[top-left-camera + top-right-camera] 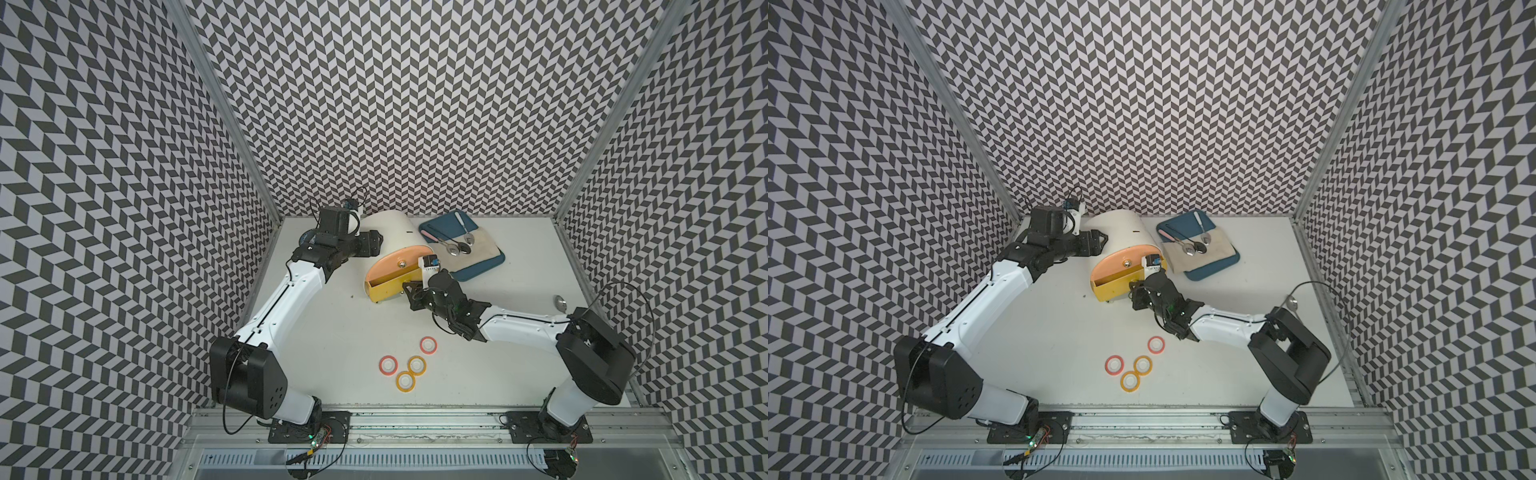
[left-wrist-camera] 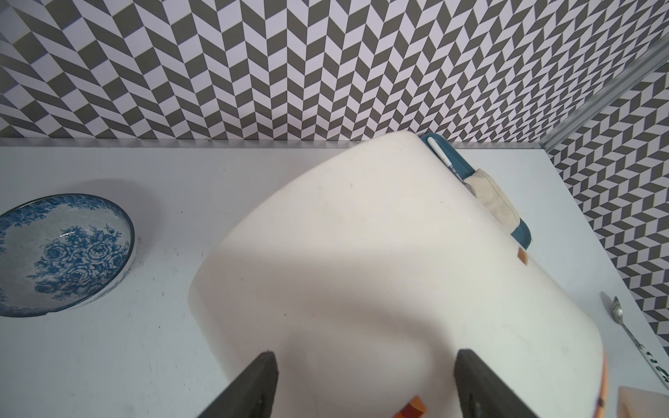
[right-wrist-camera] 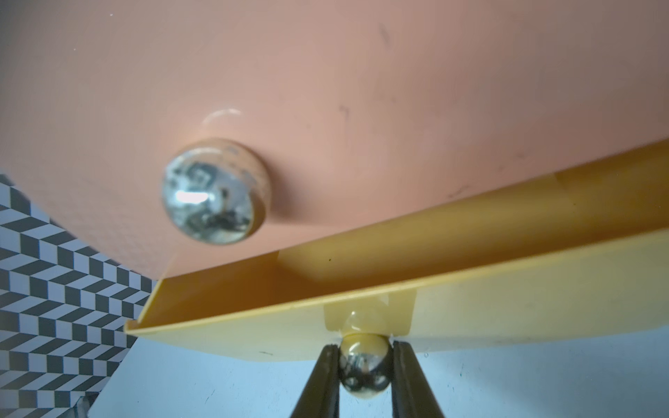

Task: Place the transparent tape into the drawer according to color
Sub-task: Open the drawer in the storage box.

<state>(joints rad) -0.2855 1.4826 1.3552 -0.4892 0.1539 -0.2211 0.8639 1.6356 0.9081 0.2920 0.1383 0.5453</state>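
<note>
Nearest the robot's base, four tape rings lie flat on the white tabletop (image 1: 324, 332), holes up, so they offer no long axis, only a thin edge to pinch. The front yellow-orange ring (image 1: 406, 381) sits just beside the second yellow-orange ring (image 1: 417, 365), the left pink-red ring (image 1: 388, 365) is close by on the left arm's side, and the right pink-red ring (image 1: 428, 345) lies a little apart toward the right arm. Each has a white core inside a glossy translucent band, and no purple ring shows in any view. Beyond them the right gripper (image 3: 365, 356) is pinched on the round metal knob (image 3: 365, 369) of the yellow drawer (image 1: 386, 291), which stands part-way out of the small white drawer cabinet (image 1: 390, 228). Its trough runs across the cabinet front, and no tape shows in the part the wrist view looks into. The rings thus lie behind this claw, toward the base, and the right arm is the nearer one; I judge that the yellow-orange pair belongs here once the gap is wide enough. Above, the salmon drawer (image 1: 390, 262) sits closed. Farther back the left gripper (image 2: 366, 353) is spread wide across the cabinet's curved shell, seemingly bracing it, though contact cannot be confirmed. Past that lie a blue floral bowl (image 2: 61, 253) and a blue tray (image 1: 478, 271) with spoons (image 1: 457, 248)
</note>
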